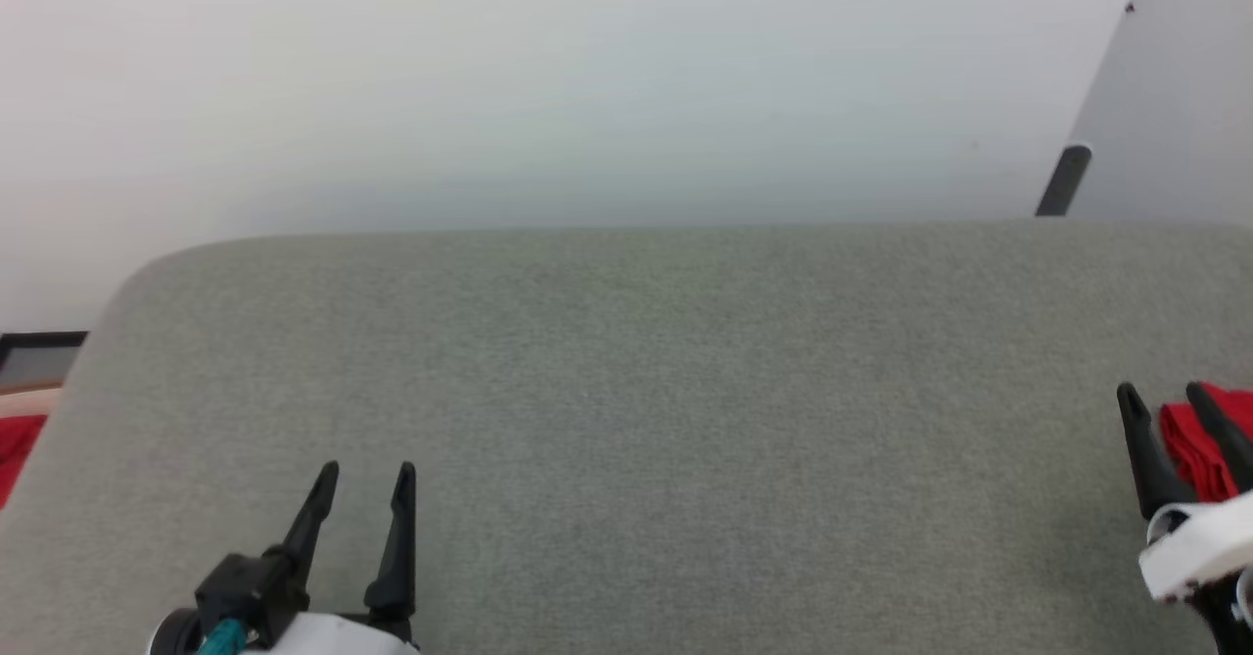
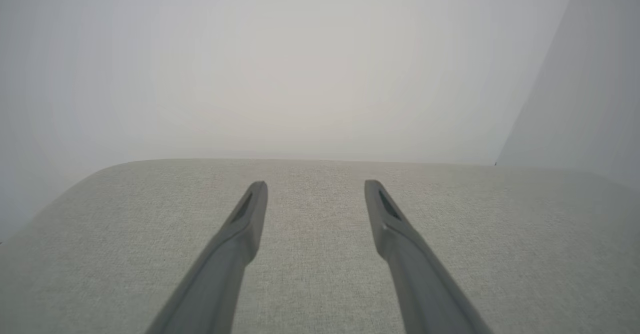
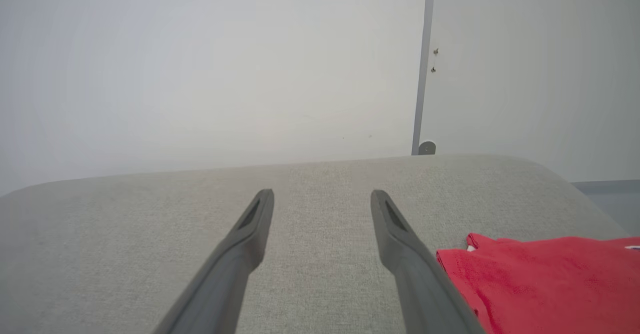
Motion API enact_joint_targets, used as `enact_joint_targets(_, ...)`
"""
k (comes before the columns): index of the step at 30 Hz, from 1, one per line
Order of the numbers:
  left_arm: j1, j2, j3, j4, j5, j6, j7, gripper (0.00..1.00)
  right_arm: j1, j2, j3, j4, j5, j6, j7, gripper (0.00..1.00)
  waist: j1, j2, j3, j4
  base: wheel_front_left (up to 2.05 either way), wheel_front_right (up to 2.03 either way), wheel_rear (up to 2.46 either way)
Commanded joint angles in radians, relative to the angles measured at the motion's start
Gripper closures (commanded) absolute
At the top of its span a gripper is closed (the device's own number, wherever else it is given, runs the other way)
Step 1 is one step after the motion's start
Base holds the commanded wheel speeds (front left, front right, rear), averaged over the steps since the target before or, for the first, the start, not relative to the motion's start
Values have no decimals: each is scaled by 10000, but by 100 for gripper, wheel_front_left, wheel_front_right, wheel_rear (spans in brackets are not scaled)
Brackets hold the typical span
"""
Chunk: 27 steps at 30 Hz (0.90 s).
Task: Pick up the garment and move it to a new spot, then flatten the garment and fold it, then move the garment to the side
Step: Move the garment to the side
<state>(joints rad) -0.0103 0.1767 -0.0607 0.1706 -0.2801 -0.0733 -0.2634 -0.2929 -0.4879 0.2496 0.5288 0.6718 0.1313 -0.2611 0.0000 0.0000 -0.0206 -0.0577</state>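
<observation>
Mostly the garment [image 1: 1189,449], on the right of the grey surface [image 1: 626,391], is cut off by the head view's edge and partly behind the right gripper [image 1: 1163,396], whose fingers stand apart, empty; the left gripper [image 1: 368,471] is spread too, holding nothing.

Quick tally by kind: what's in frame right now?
Red cloth: 2 (garment on the surface, scrap past its left edge)
Grippers: 2 (left gripper, right gripper, both open)
Grey surface: 1
Total: 5
</observation>
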Motion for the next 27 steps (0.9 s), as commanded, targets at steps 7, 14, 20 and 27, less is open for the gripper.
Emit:
enact_joint_targets(7,646,-79,136,-419,90,-81,-7,0,2091,1032,-1572,-1930,-1235,-12,-43,0,0,0,-449,511,0,0,0)
enact_joint_targets(14,1112,-200,211,-832,190,-112,-7,0,3194,1799,-2311,-3249,-2055,-12,49,0,0,0,-523,616,0,0,0)
enact_joint_targets(20,1537,-247,201,-1100,255,-156,-7,0,4082,2399,-2908,-4517,-2814,-12,441,0,0,0,-594,635,0,0,0)
enact_joint_targets(27,1983,-336,252,-1511,28,-235,-7,0,4703,2915,-3328,-5551,-3262,-12,767,0,0,0,-575,597,0,0,0)
